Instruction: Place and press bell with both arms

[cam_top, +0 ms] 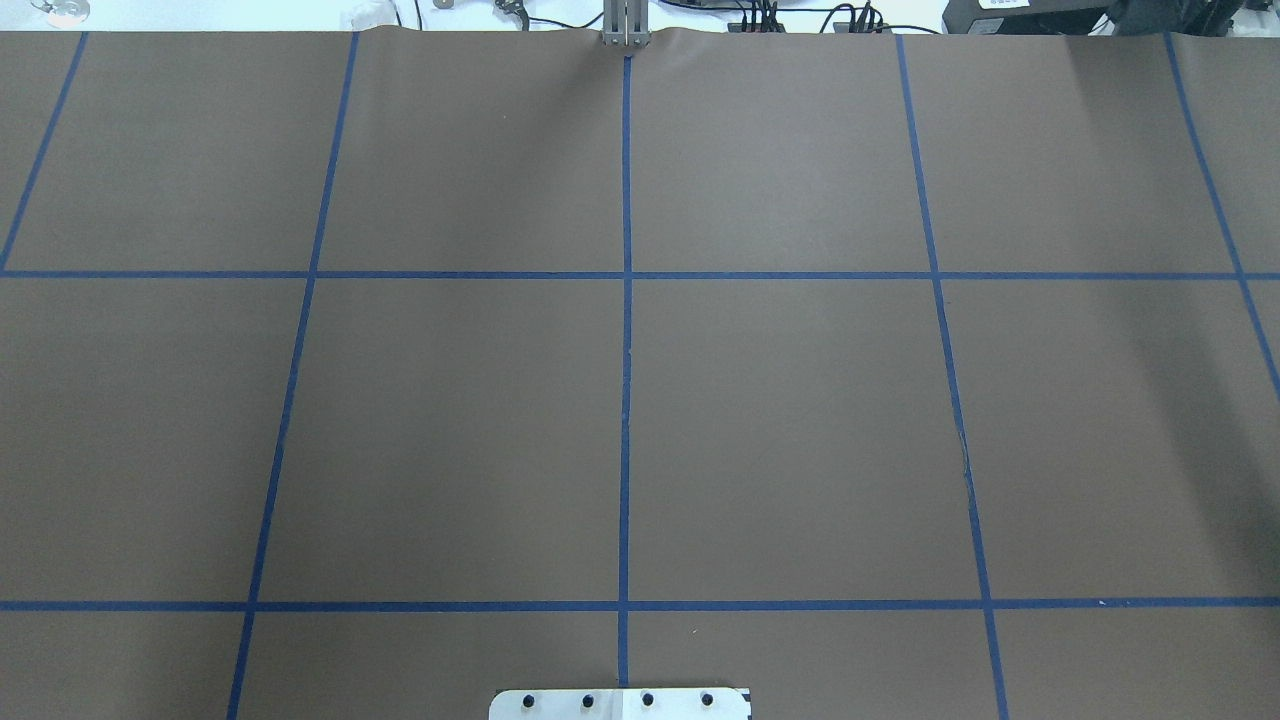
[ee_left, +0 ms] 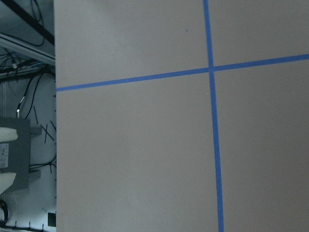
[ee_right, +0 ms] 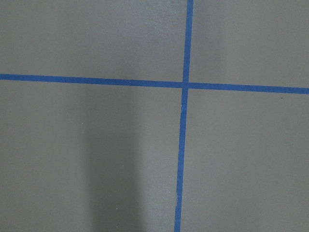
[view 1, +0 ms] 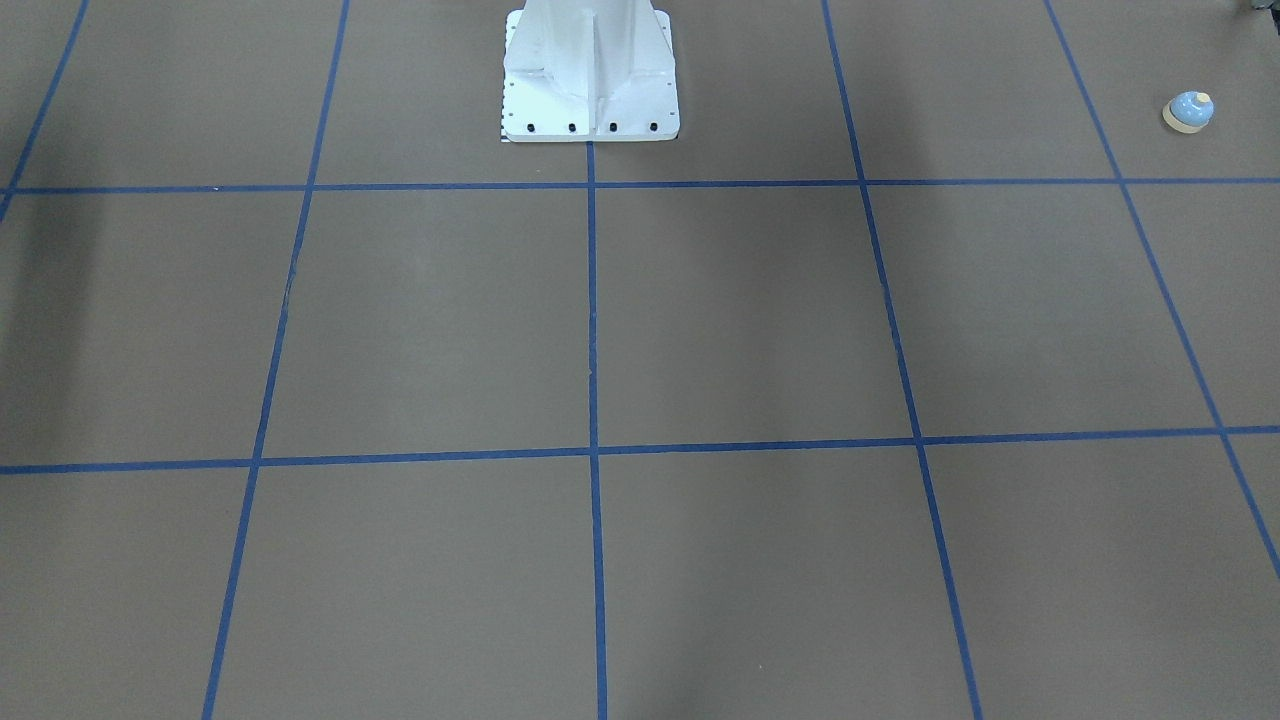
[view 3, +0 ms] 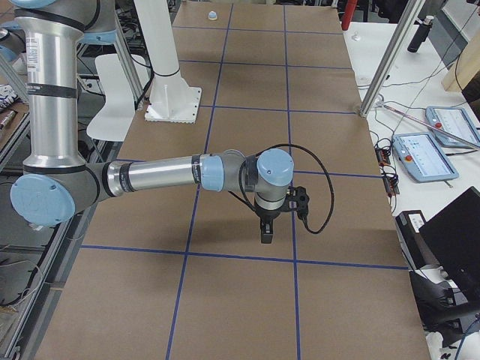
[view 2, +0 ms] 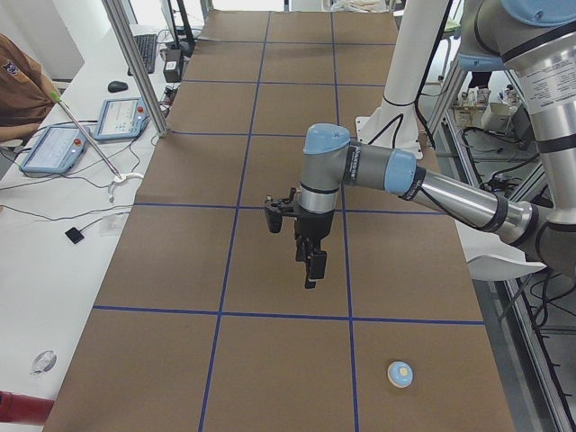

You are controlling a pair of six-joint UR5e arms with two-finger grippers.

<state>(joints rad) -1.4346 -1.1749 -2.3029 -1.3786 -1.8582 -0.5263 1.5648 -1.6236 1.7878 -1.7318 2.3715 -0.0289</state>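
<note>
The light-blue bell with a cream button stands upright alone near the table's end on my left. It also shows in the exterior left view and, far off, in the exterior right view. My left gripper hangs above the table, pointing down, well away from the bell. My right gripper hangs above the table toward the opposite end. Only the side views show the grippers, so I cannot tell whether either is open or shut. The right wrist view shows only brown table with blue tape lines.
The white pedestal is bolted at the table's robot-side edge. Blue tape divides the brown table into squares. Teach pendants and cables lie on the white bench beside the table, where a person sits. The left wrist view shows a table edge.
</note>
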